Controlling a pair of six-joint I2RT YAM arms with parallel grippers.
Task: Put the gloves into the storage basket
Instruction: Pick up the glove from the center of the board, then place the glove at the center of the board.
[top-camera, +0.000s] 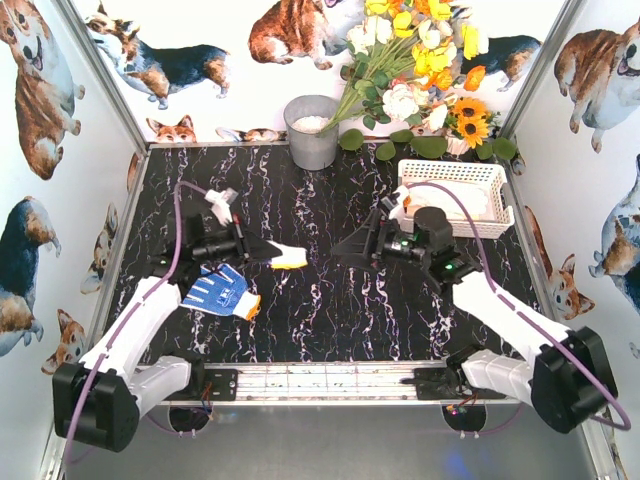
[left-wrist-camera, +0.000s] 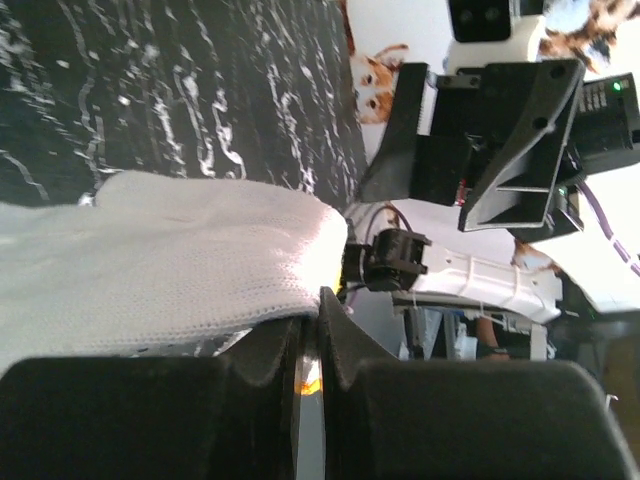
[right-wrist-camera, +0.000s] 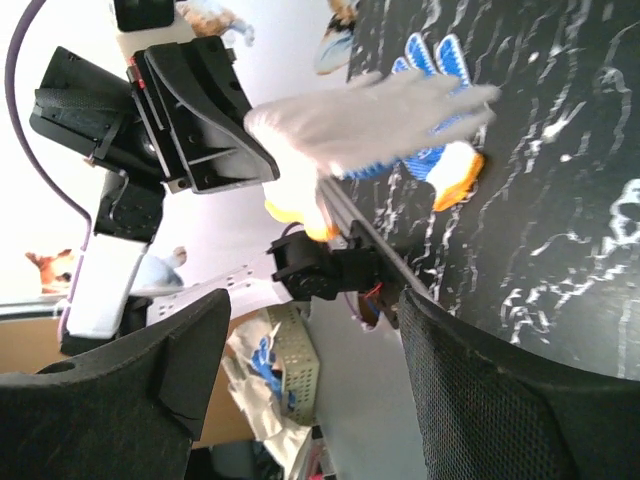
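Mid-table, slightly L of centre: L gripper (top-camera: 268, 252) is clamped on a white knit glove w/ a yellow-orange cuff (top-camera: 290, 258). In the L wrist view both black fingers (left-wrist-camera: 250, 370) are pressed together on the glove's edge. A sliver of orange cuff shows in the pinch, and the pale knit body spreads out to one side over the black marbled tabletop (top-camera: 300, 320). In the R wrist view the same glove sticks out past the L fingertips. It looks clear of the table surface, but contact can't be ruled out from the top view.

R gripper (top-camera: 340, 253) faces the L gripper across a short gap and is not touching the glove. Its fingers (right-wrist-camera: 120, 400) are spread wide apart.

2nd item: blue-palmed knit glove w/ an orange cuff (top-camera: 218, 290). It lies flat on the tabletop just beside the L arm's white forearm, nearer the front edge than the held glove. It is untouched by either gripper.

White rectangular plastic basket w/ lattice sides (top-camera: 455, 170) sits at the far R of the table, just behind the R arm's wrist and well apart from both loose gloves. Pale fabric (top-camera: 445, 200) lies inside, prob. gloves; can't tell how many.

Back edge: grey metal bucket (top-camera: 313, 130) approx. centre, w/ a bunch of yellow, white and orange flowers (top-camera: 420, 60) to its R, leaning over the basket end. Corgi-print walls (top-camera: 40, 100) on three sides.
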